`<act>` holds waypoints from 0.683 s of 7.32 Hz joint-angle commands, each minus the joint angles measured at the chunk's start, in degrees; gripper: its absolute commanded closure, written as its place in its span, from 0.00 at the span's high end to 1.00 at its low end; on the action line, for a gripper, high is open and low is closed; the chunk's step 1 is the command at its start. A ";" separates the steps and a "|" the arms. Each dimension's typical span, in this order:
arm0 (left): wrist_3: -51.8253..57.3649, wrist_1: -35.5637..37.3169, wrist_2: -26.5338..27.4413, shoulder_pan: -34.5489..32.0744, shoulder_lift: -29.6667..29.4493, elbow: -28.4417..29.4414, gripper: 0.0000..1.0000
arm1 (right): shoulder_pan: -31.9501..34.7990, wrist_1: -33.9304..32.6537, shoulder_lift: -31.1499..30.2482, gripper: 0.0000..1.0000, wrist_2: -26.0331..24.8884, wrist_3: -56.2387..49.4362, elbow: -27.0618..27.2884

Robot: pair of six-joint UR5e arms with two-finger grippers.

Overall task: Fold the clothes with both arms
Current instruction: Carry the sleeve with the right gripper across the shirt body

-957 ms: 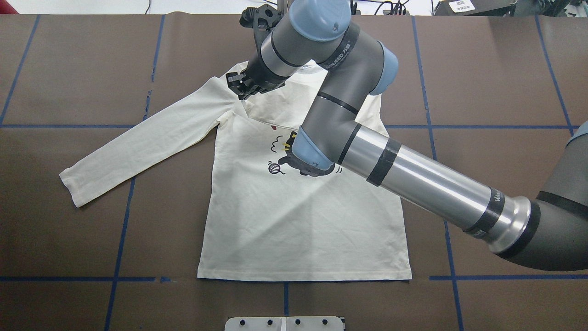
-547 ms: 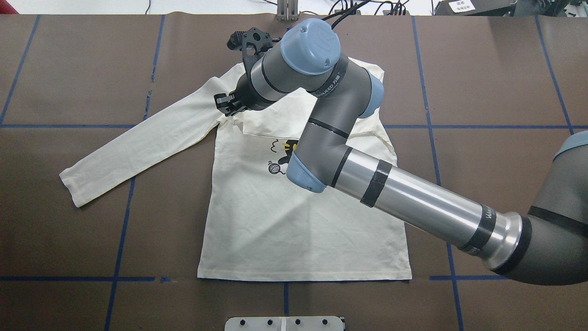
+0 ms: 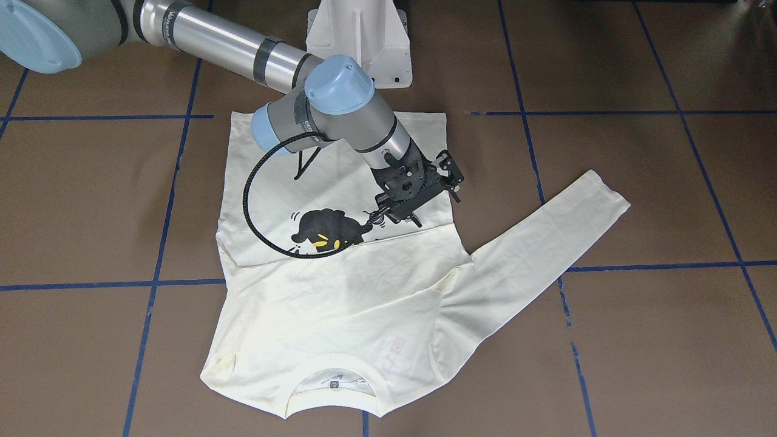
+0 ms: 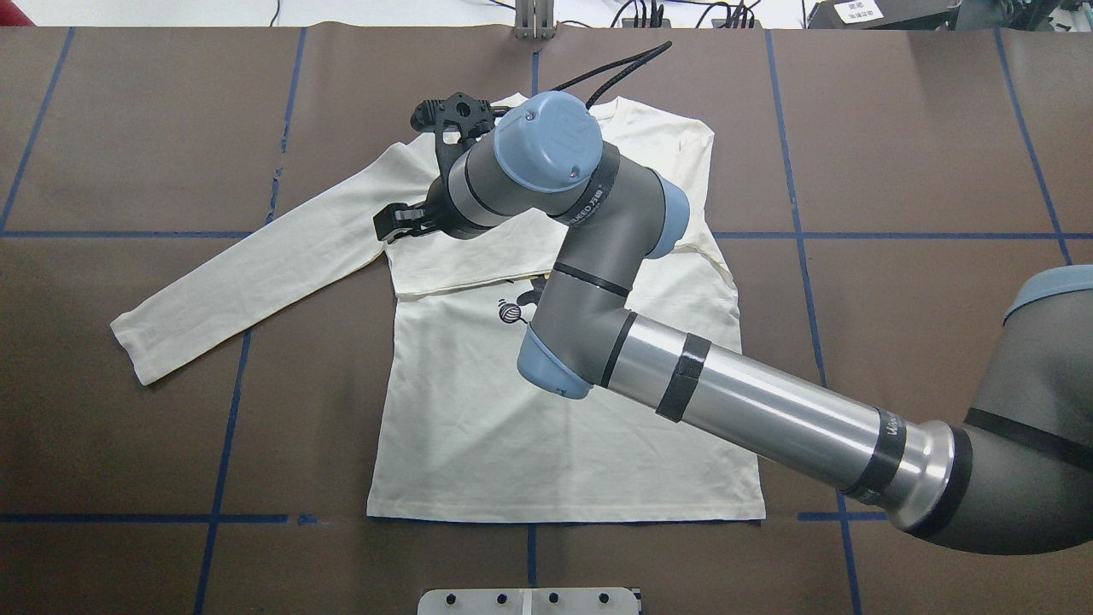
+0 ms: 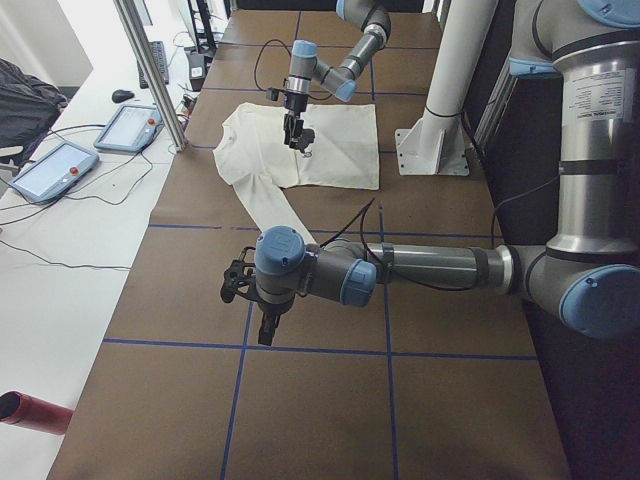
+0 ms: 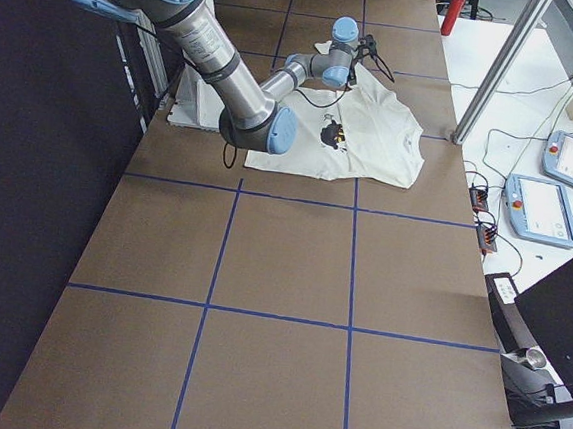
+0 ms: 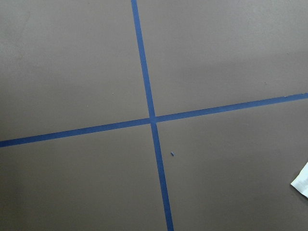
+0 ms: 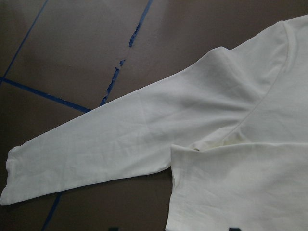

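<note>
The cream long-sleeved shirt (image 4: 512, 427) lies flat on the brown table, print side up, collar at the far edge. One sleeve (image 4: 239, 282) stretches out to the left. The other sleeve is folded across the chest as a band (image 4: 461, 269) that covers the top of the cat print (image 3: 322, 230). My right gripper (image 4: 388, 224) hovers over the left armpit, at the band's cuff end; its fingers look open with nothing between them (image 3: 399, 217). The right wrist view shows only flat cloth (image 8: 144, 130) and table. My left gripper (image 5: 266, 325) hangs over bare table beyond the spread sleeve; I cannot tell whether it is open or shut.
Blue tape lines (image 7: 149, 118) grid the brown table cover. A white pedestal base (image 3: 358, 42) stands at the robot's side of the shirt. Two tablets (image 5: 60, 165) and cables lie off the far table edge beside an aluminium post (image 5: 150, 70).
My right gripper has moved left and nearer to the robot, from the shoulder to the armpit. The folded sleeve band came with it and now lies flat, lower on the chest.
</note>
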 commanded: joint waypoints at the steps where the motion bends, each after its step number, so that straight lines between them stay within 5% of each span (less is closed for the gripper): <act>1: -20.31 -10.32 4.46 6.27 0.10 -0.67 1.00 | 4.08 -16.06 0.39 1.00 2.55 -0.20 3.21; 3: -45.20 -20.99 10.43 19.26 3.60 -3.72 1.00 | 11.89 -32.87 -1.97 1.00 8.95 -7.80 8.13; 5: -67.18 -21.64 19.40 34.72 7.04 -11.54 1.00 | 19.18 -39.09 -7.32 1.00 14.65 -19.23 10.53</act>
